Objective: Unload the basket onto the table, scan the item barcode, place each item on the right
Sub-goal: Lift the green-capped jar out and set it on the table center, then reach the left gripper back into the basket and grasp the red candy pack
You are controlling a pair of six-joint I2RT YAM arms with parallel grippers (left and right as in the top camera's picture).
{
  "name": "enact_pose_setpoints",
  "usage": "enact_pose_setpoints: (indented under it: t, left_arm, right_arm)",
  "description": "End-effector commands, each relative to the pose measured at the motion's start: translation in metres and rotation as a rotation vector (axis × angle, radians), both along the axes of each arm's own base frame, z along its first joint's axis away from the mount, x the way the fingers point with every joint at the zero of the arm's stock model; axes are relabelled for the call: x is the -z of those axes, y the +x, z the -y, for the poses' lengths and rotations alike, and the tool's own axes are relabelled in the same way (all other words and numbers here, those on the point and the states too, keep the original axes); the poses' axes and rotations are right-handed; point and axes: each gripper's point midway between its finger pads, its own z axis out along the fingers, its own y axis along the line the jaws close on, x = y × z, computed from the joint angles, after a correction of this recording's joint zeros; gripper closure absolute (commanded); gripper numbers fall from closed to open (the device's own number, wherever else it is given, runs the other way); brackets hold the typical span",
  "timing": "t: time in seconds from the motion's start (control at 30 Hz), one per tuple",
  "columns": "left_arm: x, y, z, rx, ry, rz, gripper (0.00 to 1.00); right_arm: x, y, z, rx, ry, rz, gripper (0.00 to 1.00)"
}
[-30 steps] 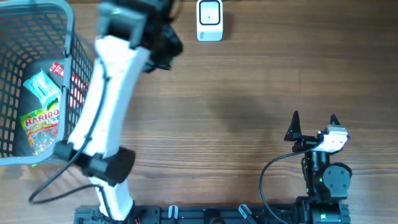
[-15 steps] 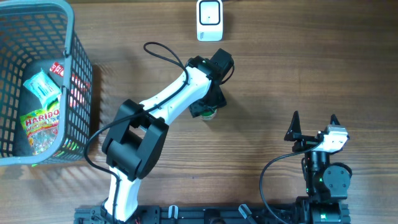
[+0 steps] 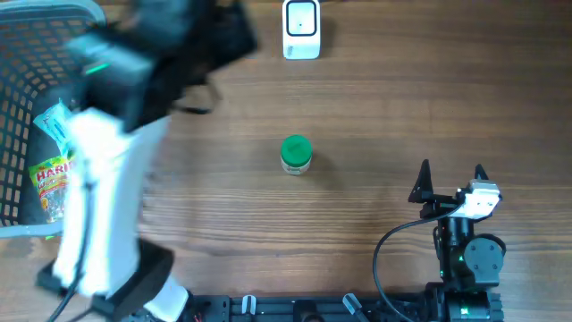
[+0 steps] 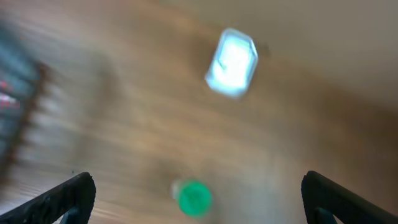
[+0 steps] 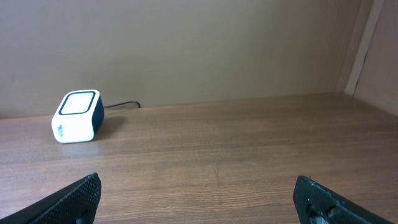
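The item, a small container with a green cap (image 3: 296,152), stands alone on the wooden table, below the white barcode scanner (image 3: 301,29) at the far edge. My left gripper (image 4: 199,188) is open and empty. It hovers high, so the green-capped item (image 4: 194,198) and the scanner (image 4: 231,62) look blurred far below it. In the overhead view the left arm (image 3: 107,143) is a blur near the basket. My right gripper (image 3: 451,176) rests open and empty at the near right, facing the scanner (image 5: 77,116).
A grey plastic basket (image 3: 18,27) stands at the left edge. It holds a Haribo bag (image 3: 49,179) and a teal packet (image 3: 54,121). The scanner's cable (image 5: 121,105) runs along the back wall.
The left gripper has opened and let go of the green-capped item in the middle of the table. It then swung up and left toward the basket. The right arm has not moved.
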Motion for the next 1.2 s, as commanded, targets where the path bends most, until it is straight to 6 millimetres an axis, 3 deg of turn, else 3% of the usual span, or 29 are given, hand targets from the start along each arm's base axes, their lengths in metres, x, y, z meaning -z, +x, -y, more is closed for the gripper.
enact_pose_setpoints:
  t: [0.0, 0.07, 0.13, 0.23, 0.27, 0.5, 0.77, 0.93, 0.97, 1.0, 1.07, 1.13, 1.17]
  left_arm:
    - [-0.031, -0.022, -0.141, -0.402, 0.083, 0.075, 0.0]
    - [-0.018, -0.045, -0.221, -0.677, 0.02, 0.012, 0.0]
    - [0.008, -0.058, -0.273, -0.839, -0.094, -0.06, 0.0]
    - [0.053, -0.066, -0.321, -0.978, -0.117, -0.182, 0.0]
    - [0.079, -0.06, -0.333, -1.0, -0.121, -0.241, 0.0]
    - [0.205, -0.005, -0.368, -0.906, -0.059, -0.295, 0.0]
    - [0.307, 0.024, -0.384, -0.799, 0.001, -0.379, 0.0]
    - [0.39, 0.027, -0.378, -0.764, -0.052, -0.515, 0.0]
    - [0.397, 0.027, -0.375, -0.757, -0.067, -0.531, 0.07]
    - [0.398, 0.025, -0.374, -0.756, -0.067, -0.539, 0.25]
    - [0.391, 0.025, -0.375, -0.758, -0.062, -0.528, 0.41]
    - [0.372, 0.026, -0.378, -0.766, -0.058, -0.492, 0.5]
    - [0.353, 0.028, -0.382, -0.774, -0.052, -0.45, 0.54]
  right_arm:
    - [-0.001, 0.0, -0.003, -0.018, -0.014, 0.005, 0.0]
    - [-0.001, 0.0, -0.003, -0.018, -0.014, 0.005, 0.0]
    - [-0.001, 0.0, -0.003, -0.018, -0.013, 0.005, 0.0]
    - [-0.001, 0.0, -0.003, -0.018, -0.013, 0.005, 0.0]
    - [-0.001, 0.0, -0.003, -0.018, -0.013, 0.005, 0.0]
    - [-0.001, 0.0, -0.003, -0.018, -0.013, 0.005, 0.0]
    - [-0.001, 0.0, -0.003, -0.018, -0.013, 0.005, 0.0]
    - [-0.001, 0.0, -0.003, -0.018, -0.014, 0.005, 0.0]
    - [-0.001, 0.0, -0.003, -0.018, -0.013, 0.005, 0.0]
    - [-0.001, 0.0, -0.003, -0.018, -0.013, 0.005, 0.0]
    - [-0.001, 0.0, -0.003, -0.018, -0.013, 0.005, 0.0]
    - [-0.001, 0.0, -0.003, -0.018, -0.013, 0.005, 0.0]
    - [-0.001, 0.0, -0.003, -0.018, -0.013, 0.005, 0.0]
